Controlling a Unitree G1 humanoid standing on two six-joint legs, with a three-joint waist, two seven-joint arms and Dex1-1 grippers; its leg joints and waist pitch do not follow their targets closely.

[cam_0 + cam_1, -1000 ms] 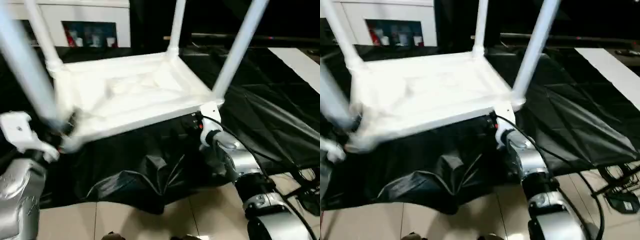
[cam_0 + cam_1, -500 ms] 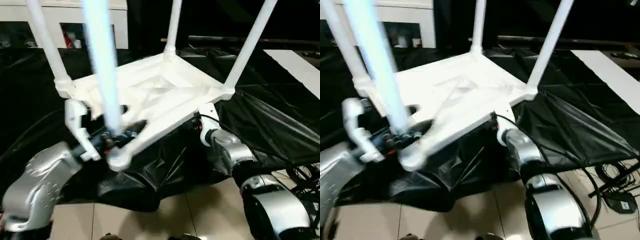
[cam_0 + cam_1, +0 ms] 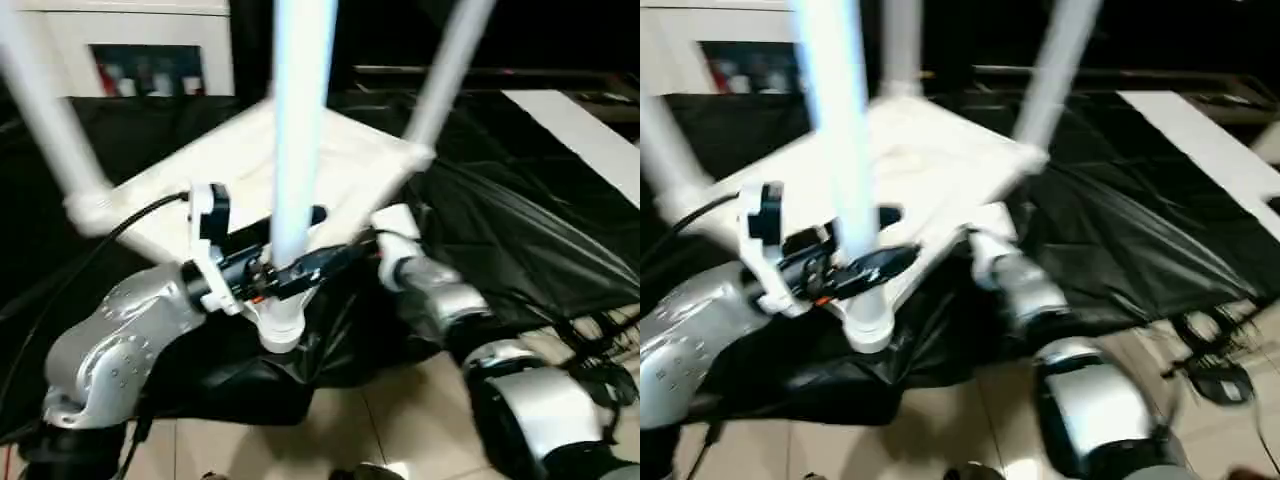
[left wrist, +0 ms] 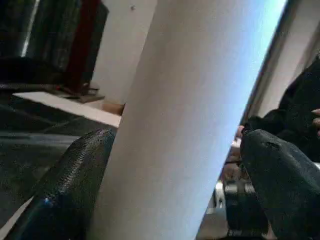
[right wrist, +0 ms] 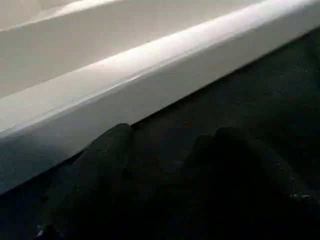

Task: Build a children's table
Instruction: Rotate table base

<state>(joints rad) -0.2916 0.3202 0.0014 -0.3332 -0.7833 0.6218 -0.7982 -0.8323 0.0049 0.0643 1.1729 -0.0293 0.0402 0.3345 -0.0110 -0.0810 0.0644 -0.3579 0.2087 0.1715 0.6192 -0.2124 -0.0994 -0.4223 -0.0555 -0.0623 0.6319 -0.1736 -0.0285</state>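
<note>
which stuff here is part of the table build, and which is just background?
Part of the job:
- tabletop, upside down
- near leg, between the left tool's fingers
- other legs, standing up from the corners
- right tool, at the tabletop's edge

Just lying about:
- black sheet
- white cabinet
- cables on the floor

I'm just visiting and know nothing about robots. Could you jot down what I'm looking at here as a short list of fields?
Object: children's table, upside down, legs pointing up
Surface: black sheet spread over a work table
Left gripper: jaws around the nearest leg, just above its corner socket
Right gripper: at the tabletop's near edge; hold unclear
Background: white cabinet
</note>
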